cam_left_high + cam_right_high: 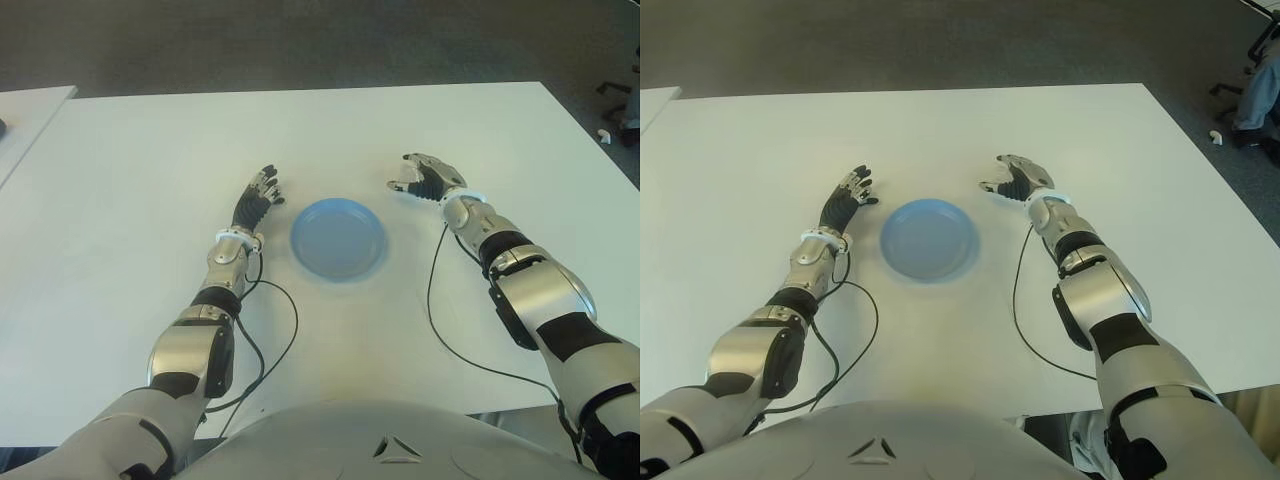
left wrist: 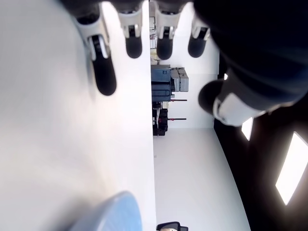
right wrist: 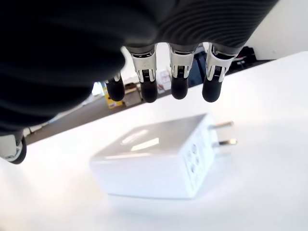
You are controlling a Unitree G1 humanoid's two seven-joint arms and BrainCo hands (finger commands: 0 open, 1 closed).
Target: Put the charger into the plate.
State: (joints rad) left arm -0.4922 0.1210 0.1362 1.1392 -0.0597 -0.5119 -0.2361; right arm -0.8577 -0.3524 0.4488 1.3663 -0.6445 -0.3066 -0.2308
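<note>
The white charger point(image 3: 154, 161) lies on the white table point(image 1: 150, 150), its two metal prongs pointing sideways. It sits right of the round blue plate point(image 1: 337, 238), which holds nothing. My right hand point(image 1: 428, 177) hovers just over the charger with its fingers point(image 3: 179, 79) spread above it, not touching it. In the left eye view only a white edge of the charger point(image 1: 401, 186) shows under the palm. My left hand point(image 1: 258, 198) shows open beside the plate's left side, fingers straight.
Black cables point(image 1: 440, 330) run from both forearms across the near part of the table. A second white table point(image 1: 30, 110) stands at the far left. A chair and a person's leg point(image 1: 1252, 95) show past the table's right edge.
</note>
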